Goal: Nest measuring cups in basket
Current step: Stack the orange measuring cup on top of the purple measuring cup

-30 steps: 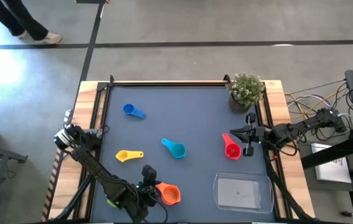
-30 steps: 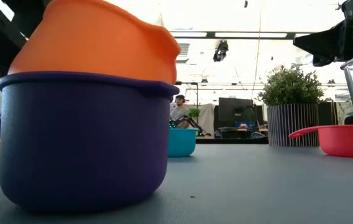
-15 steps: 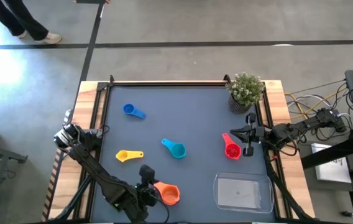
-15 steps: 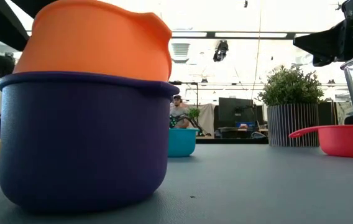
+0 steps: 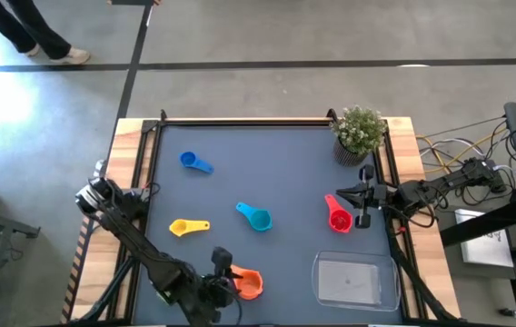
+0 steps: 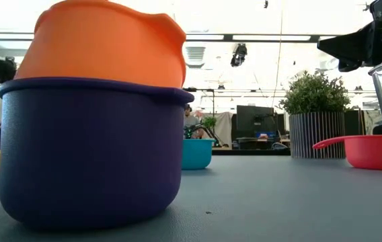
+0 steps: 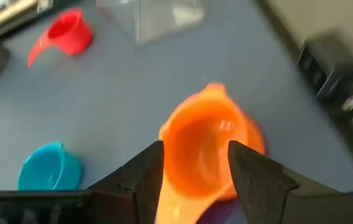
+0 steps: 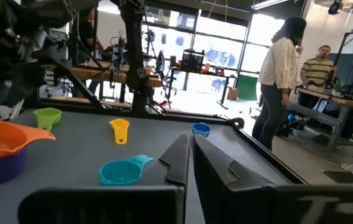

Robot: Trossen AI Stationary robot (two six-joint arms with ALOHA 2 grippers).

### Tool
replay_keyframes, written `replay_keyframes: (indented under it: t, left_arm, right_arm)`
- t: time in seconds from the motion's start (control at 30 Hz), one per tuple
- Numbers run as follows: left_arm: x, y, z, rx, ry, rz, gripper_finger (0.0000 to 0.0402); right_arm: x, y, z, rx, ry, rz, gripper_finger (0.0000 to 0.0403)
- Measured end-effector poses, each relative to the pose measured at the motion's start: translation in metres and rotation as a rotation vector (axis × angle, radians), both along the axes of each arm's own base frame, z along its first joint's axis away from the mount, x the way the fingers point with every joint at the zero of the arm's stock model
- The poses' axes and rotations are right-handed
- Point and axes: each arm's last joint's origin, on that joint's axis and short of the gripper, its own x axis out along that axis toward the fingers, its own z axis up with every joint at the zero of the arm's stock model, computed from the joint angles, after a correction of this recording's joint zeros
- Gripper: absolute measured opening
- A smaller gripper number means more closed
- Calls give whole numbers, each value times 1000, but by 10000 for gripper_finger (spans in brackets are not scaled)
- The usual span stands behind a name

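The orange cup (image 5: pixel 247 285) sits nested inside the purple cup (image 6: pixel 90 154) near the table's near edge, left of the clear basket (image 5: pixel 320 272). My left gripper (image 7: pixel 195 168) hovers open above the orange cup's handle side, one finger on each side. My right gripper (image 5: pixel 342 193) is shut and hangs at the right edge, just beyond the red cup (image 5: pixel 339 218). Teal (image 5: pixel 258 218), yellow (image 5: pixel 185 227) and blue (image 5: pixel 190 161) cups stand apart on the mat. The green cup (image 8: pixel 47 116) shows in the right wrist view.
A small potted plant (image 5: pixel 360 132) stands at the far right corner. The table has a raised rail (image 5: pixel 240 121) along its far edge. Open mat lies between the scattered cups. People stand in the room beyond the table.
The orange cup has gone from tilted to sitting more level in the purple cup. My left arm, which filled the low view's upper left corner, has drawn up out of that view. The gripper has shifted slightly toward the near edge.
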Motion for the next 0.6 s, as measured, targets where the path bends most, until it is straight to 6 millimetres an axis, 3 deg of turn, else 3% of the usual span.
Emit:
replay_keyframes:
  t: [0.23,0.37,0.6]
  left_arm:
    - [-20,26,-7,-178,-171,7,127]
    - [-29,36,-23,-240,-234,5,116]
    - [-33,39,-43,-295,-248,8,114]
  right_arm:
    - [0,0,0,0,0,0,13]
    - [0,0,0,0,0,0,13]
    - [0,0,0,0,1,0,13]
